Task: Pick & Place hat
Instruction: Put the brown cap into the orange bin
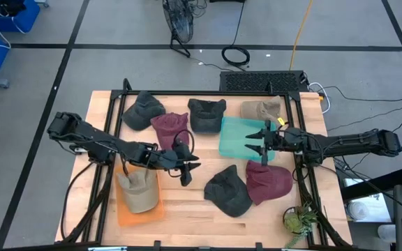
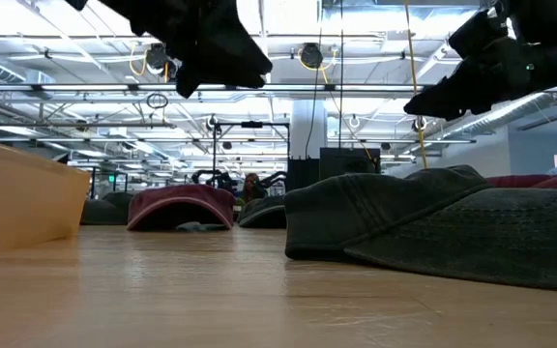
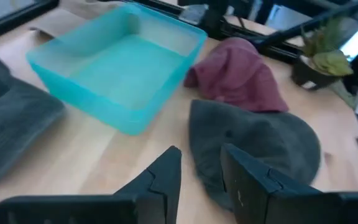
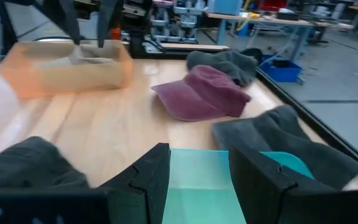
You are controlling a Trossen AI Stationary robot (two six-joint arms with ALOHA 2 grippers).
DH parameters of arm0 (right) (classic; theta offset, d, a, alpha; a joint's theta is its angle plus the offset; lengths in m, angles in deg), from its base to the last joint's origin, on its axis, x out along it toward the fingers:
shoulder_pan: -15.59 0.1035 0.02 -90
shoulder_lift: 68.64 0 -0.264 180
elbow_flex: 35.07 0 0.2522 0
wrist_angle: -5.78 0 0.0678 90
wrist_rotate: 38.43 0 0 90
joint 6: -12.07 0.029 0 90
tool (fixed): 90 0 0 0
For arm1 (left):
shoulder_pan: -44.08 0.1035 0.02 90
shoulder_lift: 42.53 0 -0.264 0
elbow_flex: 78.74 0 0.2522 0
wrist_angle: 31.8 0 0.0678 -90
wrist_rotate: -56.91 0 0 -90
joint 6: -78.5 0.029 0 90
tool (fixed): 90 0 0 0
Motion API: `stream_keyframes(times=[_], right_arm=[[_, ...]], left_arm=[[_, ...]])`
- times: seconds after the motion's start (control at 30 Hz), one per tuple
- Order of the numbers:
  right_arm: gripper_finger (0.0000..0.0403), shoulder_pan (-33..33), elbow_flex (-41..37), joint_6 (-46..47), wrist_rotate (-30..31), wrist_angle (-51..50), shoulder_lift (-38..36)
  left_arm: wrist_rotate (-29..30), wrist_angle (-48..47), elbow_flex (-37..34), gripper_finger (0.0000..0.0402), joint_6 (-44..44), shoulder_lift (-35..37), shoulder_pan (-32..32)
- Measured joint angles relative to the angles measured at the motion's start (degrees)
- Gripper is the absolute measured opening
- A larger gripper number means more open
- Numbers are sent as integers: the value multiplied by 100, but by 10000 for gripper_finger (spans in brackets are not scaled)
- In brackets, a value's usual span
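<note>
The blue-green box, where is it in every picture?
High view: the teal bin sits right of centre, under the right gripper.
Low view: not in it.
Left wrist view: upper left.
Right wrist view: bottom middle.
Shared landmark: dark grey hat.

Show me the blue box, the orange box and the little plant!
Blue box [image 3: 79, 81], left wrist view, bare floor.
Orange box [image 1: 142, 211], high view, bottom edge.
Little plant [image 1: 300, 219], high view, leaves.
</note>
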Motion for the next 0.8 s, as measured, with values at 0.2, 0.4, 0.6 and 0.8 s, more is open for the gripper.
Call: stream_keyframes(times=[0.2,0.4,0.6,0.8], right_arm=[[153,-153,2,0,958,-70,33],[153,-1038,215,280,1159,12,210],[153,-2215,940,849,1158,-1042,685],[156,-3244,1329,1526,752,-1695,1436]], left_arm=[[146,404,-119,115,196,-124,-41],[109,1100,-113,115,777,-161,-22],[76,1691,-113,115,1276,-162,175],[-356,1884,-111,115,1244,-156,458]])
